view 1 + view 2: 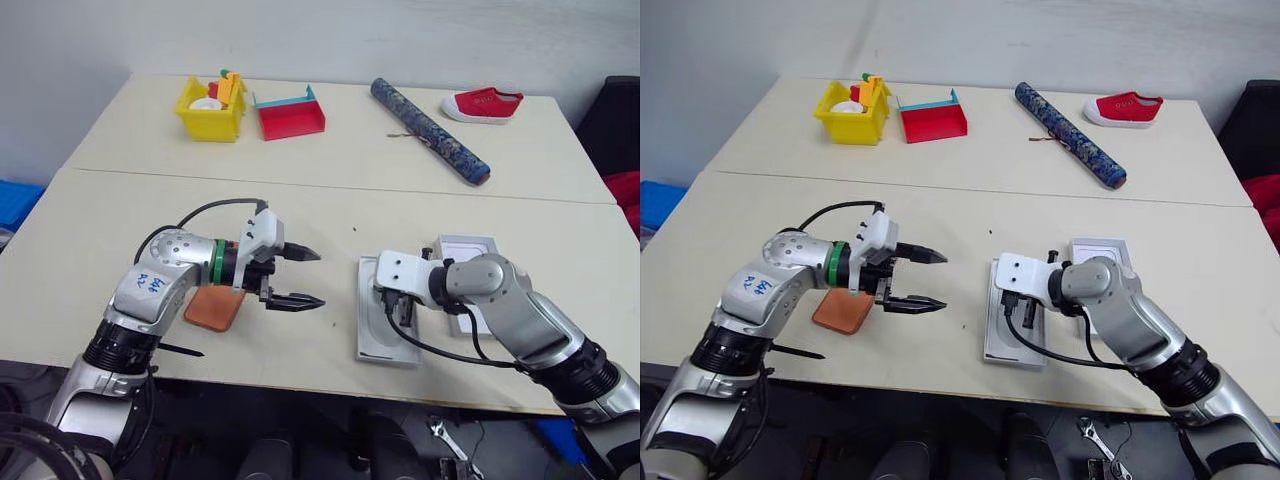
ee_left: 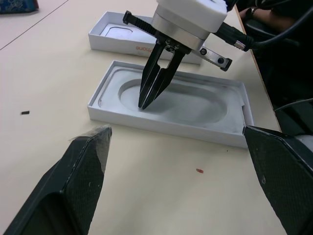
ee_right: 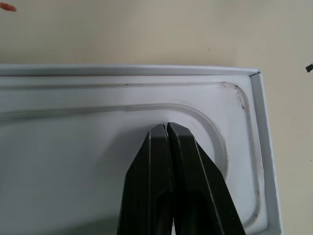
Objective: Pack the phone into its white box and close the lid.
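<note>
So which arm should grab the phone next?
Left, probably. The left pincer is open and empty, hanging right beside the phone. The right pincer is shut, its tips down in the white box.

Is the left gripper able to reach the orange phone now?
Probably yes: the open left gripper hovers beside the phone, holding nothing, though its own wrist partly covers the phone.

The phone (image 1: 213,307), slim and orange, lies flat near the front edge of the surface (image 1: 340,190), partly hidden. To its right, well apart, the white box (image 2: 168,105) sits open with its recessed insert uppermost; just beyond it lies the lid (image 2: 115,35), inner face up.
</note>
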Motion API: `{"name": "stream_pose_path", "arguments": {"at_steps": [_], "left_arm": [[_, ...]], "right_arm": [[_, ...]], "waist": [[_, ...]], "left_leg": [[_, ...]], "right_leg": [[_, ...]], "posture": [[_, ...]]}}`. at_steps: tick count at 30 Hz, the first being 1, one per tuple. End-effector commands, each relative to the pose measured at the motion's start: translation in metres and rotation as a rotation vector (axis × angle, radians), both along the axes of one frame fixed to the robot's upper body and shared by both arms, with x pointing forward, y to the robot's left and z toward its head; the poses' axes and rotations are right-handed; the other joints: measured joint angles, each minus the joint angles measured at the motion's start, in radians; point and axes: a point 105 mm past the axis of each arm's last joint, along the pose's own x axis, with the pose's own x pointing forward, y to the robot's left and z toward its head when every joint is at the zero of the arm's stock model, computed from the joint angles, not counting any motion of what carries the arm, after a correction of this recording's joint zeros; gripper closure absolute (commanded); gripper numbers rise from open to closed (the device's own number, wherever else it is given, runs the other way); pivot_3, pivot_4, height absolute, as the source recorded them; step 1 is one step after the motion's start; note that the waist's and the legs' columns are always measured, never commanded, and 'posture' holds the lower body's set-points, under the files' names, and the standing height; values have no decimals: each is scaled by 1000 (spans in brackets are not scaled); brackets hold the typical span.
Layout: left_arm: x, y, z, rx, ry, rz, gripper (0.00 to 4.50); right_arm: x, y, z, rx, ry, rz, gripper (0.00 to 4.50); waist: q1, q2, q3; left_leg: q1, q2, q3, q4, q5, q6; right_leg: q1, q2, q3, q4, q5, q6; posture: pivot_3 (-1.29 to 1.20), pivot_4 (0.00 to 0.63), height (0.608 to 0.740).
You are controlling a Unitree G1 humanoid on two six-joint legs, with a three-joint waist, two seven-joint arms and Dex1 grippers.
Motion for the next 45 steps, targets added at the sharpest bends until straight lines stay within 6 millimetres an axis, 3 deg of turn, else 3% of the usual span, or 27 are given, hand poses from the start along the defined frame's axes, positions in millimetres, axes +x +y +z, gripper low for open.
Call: {"name": "stream_pose_path", "arguments": {"at_steps": [1, 4, 11, 15, 19, 24, 31, 41, 45], "left_arm": [[-1, 9, 9, -26, 9, 34, 0], [6, 35, 8, -30, 98, 134, 0], [7, 129, 8, -6, 428, 375, 0], [3, 169, 3, 59, 557, 502, 0], [5, 194, -14, 155, 624, 626, 0], [3, 192, -33, 224, 731, 662, 0], [-13, 168, -57, 262, 887, 579, 0], [-30, 118, -71, 199, 1078, 470, 0], [-24, 104, -80, 140, 1130, 530, 0]], "right_arm": [[-1, -1, 4, 37, 3, -11, 4444], [0, 11, 23, 122, -3, 5, 4444], [-13, 69, 62, 329, 37, 188, 4444], [-14, 91, 51, 311, 51, 271, 4444], [-16, 114, 36, 305, 68, 368, 4444], [-12, 135, 16, 259, 55, 444, 4444], [-6, 147, -7, 202, 48, 490, 4444], [-8, 158, -9, 229, 75, 506, 4444], [-5, 157, -9, 229, 76, 497, 4444]], "waist": [[-1, 0, 0], [-7, 0, 0], [-41, 0, 0], [-46, -1, 0], [-47, 0, 0], [-51, -1, 0], [-53, 1, 0], [-49, 11, -7], [-46, 17, -11]], "left_leg": [[0, 0, 0, 0, 0, 0], [0, 0, 0, 0, 0, 0], [1, 2, 0, -1, 1, -1], [1, 1, -1, -2, 1, -1], [1, -5, -1, -2, 2, 2], [1, -7, -1, -2, 2, 3], [3, -9, -1, -1, 2, 4], [4, -13, -4, -1, 3, 5], [4, -17, -10, 0, 4, 7]], "right_leg": [[0, 0, 0, 0, 0, 0], [0, 0, 0, 1, 0, 0], [-2, 3, 0, 3, 0, 0], [-2, 2, -1, 3, 0, -1], [-2, 2, -4, 5, 0, -1], [-3, 0, -10, 7, 0, 0], [-3, -12, -26, 12, 0, -1], [-1, -13, -26, 15, 0, -1], [1, -15, -25, 16, 0, -1]], "posture": [[0, 150, 740], [0, 150, 740], [0, 150, 740], [0, 150, 740], [0, 150, 740], [0, 150, 740], [0, 150, 740], [0, 150, 740], [0, 150, 740]]}}
